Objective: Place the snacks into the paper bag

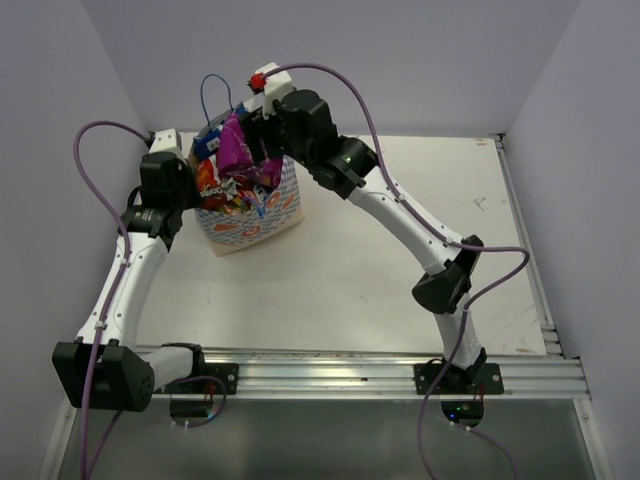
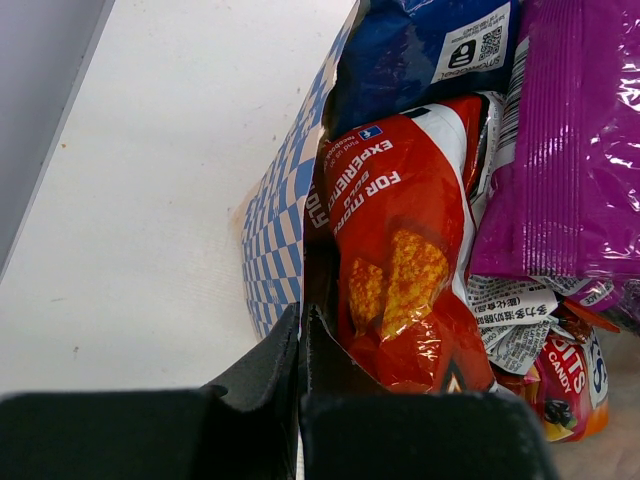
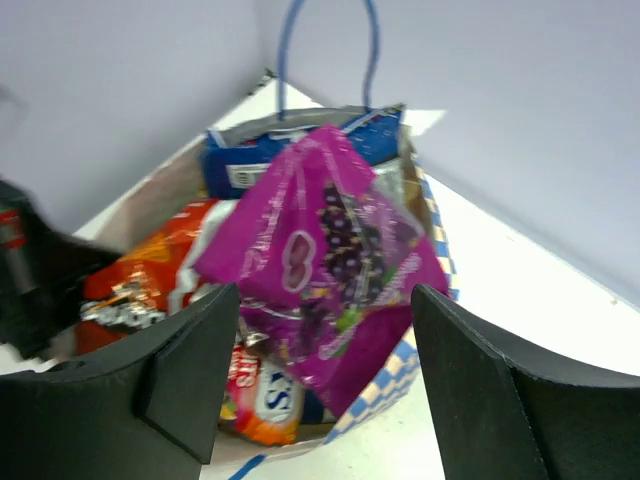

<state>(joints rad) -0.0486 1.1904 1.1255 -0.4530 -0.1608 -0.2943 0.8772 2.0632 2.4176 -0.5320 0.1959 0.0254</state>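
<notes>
The paper bag (image 1: pixel 262 226) stands at the back left of the table, stuffed with snacks. A purple packet (image 1: pixel 238 148) sticks up out of the top, beside a red chips packet (image 1: pixel 208 186). My left gripper (image 1: pixel 196 180) is at the bag's left rim. In the left wrist view it (image 2: pixel 300 330) is shut on the checkered rim (image 2: pixel 275 230), next to the red chips packet (image 2: pixel 400 260), a blue packet (image 2: pixel 410 50) and a candy packet (image 2: pixel 565 390). My right gripper (image 1: pixel 255 135) hovers open just above the bag. In its wrist view the jaws (image 3: pixel 325 295) straddle the purple packet (image 3: pixel 330 260) without touching it.
The bag's blue cord handle (image 1: pixel 214 95) stands up behind the right gripper. Lilac walls close in the left, back and right sides. A metal rail (image 1: pixel 360 375) runs along the near edge. The white tabletop (image 1: pixel 420 190) stretches right of the bag.
</notes>
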